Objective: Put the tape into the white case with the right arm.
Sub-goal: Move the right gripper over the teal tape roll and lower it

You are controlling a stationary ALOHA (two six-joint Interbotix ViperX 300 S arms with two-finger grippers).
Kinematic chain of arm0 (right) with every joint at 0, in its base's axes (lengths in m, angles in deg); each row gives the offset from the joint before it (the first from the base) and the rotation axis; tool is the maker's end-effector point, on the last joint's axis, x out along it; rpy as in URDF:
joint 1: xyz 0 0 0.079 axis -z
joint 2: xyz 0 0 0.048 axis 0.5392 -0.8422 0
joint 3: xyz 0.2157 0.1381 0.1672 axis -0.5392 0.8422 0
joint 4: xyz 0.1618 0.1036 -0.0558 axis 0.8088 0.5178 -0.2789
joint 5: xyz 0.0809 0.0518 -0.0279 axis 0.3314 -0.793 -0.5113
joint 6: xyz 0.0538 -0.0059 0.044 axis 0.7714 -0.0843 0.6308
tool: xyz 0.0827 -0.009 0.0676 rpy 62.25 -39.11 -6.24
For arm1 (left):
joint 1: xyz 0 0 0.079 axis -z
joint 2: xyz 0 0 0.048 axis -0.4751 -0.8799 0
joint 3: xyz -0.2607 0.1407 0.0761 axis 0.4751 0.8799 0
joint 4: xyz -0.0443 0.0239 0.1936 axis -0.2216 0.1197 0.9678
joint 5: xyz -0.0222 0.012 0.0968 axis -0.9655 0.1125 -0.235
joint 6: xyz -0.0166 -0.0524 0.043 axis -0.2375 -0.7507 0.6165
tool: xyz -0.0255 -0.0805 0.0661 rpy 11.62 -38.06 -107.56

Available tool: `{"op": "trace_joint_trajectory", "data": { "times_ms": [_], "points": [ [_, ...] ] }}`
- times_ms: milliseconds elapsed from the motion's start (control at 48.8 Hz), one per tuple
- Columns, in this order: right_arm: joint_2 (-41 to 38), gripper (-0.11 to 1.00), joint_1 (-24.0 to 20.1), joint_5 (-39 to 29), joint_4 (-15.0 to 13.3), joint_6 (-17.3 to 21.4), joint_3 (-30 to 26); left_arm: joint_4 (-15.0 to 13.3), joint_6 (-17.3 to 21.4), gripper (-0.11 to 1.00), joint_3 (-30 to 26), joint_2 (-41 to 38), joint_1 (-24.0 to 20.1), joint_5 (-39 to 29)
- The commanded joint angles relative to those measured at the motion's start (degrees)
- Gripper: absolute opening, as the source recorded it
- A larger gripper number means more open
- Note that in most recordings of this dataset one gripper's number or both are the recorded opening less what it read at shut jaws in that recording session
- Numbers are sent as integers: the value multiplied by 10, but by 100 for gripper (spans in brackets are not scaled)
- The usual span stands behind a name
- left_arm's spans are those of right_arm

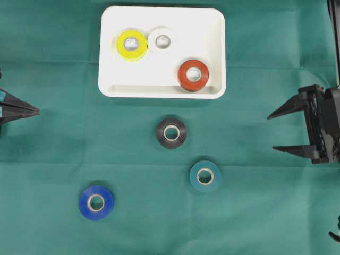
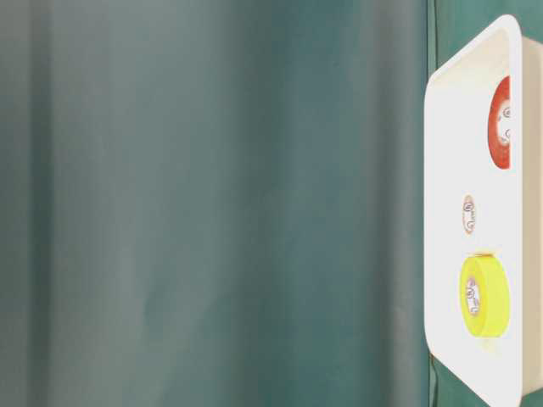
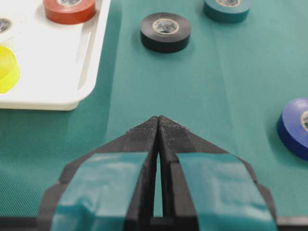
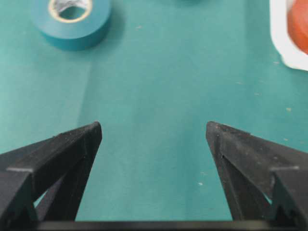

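Overhead: on the green cloth (image 1: 255, 53), the white case (image 1: 162, 91) held yellow (image 1: 132, 44), white (image 1: 162, 39) and red rolls (image 1: 193, 75); black (image 1: 171, 133), teal (image 1: 205, 176) and blue tape (image 1: 96, 202) lay outside; right gripper (image 1: 276, 132) spread wide, empty.
Table level: only the case and its rolls showed.
Left wrist: left gripper (image 3: 158, 120) was closed, empty.
Right wrist: teal tape lay ahead-left; probably light, rigid, best pinched across its rim.

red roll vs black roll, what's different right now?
Colour: the red roll is red, the black roll is black. Place: the red roll lies inside the white case, in its corner near the front rim; the black roll lies outside on the green cloth, just in front of the case. Shared: both lie flat, core up, look similar in size, and no gripper touches either.
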Motion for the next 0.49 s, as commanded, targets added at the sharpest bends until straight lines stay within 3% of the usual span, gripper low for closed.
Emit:
{"op": "trace_joint_trajectory", "data": {
  "times_ms": [0,472],
  "points": [
    [-6,70,-7,4,1,1,-5,-1,1,0,-6,-6,-1,5],
    [-10,70,-7,4,0,1,-6,-1,1,0,-6,-6,-1,5]
  ]
}}
